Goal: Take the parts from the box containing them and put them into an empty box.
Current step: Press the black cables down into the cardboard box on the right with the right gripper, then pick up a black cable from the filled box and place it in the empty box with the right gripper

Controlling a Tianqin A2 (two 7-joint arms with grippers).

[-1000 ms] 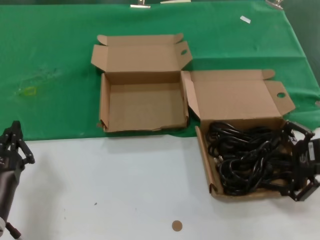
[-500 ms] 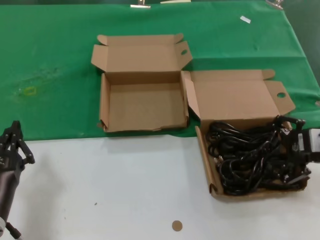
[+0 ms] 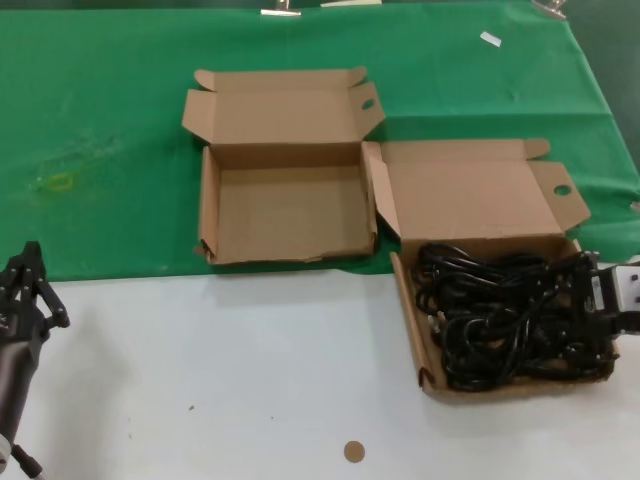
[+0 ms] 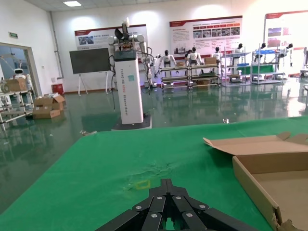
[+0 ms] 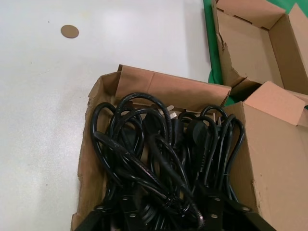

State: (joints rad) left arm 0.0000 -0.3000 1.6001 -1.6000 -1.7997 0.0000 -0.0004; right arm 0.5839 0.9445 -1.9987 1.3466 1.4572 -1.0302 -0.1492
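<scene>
The full box with straight walls sits at the right, packed with looped black power cords. My right gripper is down at the box's right end, closing, its fingers about half open with several cords lying between them in the right wrist view. The empty box with the wavy front wall lies open to the left on the green cloth; it also shows in the right wrist view. My left gripper is shut and parked at the near left, fingertips together.
A green cloth covers the far half of the white table. A small brown disc lies on the white surface near the front. Both box lids stand open towards the back. A white tag lies far back.
My right gripper has moved from the full box's front right corner inward over its right end and sunk among the cords. The left arm has not moved.
</scene>
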